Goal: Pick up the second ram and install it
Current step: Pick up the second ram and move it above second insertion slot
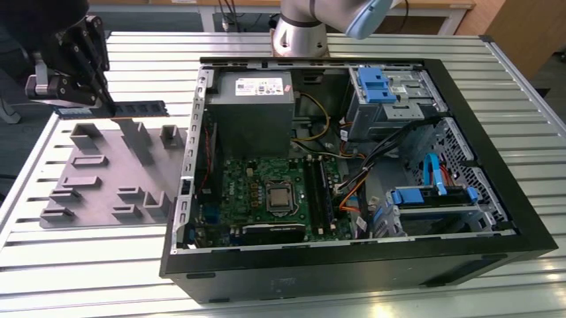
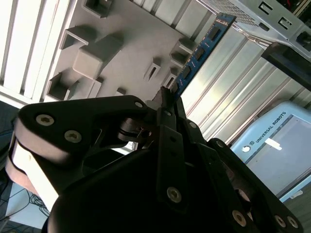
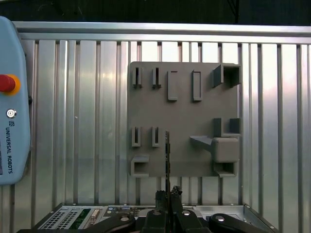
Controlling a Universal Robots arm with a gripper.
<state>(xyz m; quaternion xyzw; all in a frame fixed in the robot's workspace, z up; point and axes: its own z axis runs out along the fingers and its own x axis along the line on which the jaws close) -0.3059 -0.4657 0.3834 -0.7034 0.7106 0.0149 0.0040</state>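
Robotics lab: slatted metal bench [image 1: 89, 265], opened computer case [image 1: 354, 262].

Grey tray [image 1: 102, 175] lies flat on the ribbed metal table [image 1: 79, 265], at nine o'clock from the open computer case [image 1: 354, 265], its green motherboard [image 1: 248, 179] exposed.

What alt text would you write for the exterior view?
A robot gripper holds a memory stick level by the far edge of a grey holder tray on a slatted metal table. To the exterior view's right of the tray sits an open computer case, its green motherboard exposed.
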